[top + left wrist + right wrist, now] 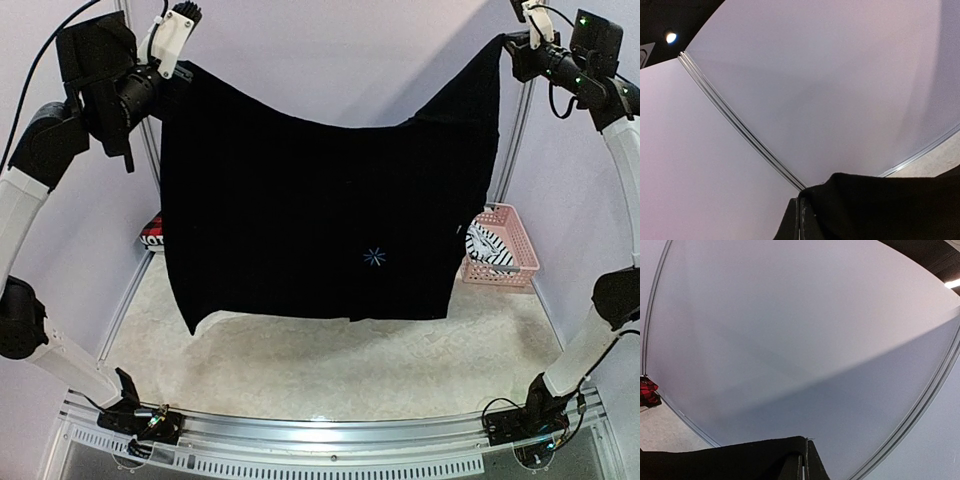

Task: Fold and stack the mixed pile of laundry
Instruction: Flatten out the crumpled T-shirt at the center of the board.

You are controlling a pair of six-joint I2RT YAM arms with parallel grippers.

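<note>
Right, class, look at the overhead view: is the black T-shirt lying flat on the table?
No, the black T-shirt hangs spread in the air, its top corners held by the raised left gripper and right gripper.

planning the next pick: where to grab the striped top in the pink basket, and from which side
Probably pinch the visible fold of the striped top in the pink basket, coming straight down: the basket's walls block the sides, and the hanging black T-shirt hides its left part.

Lg blk tee (300, 220), flat, aloft
</note>
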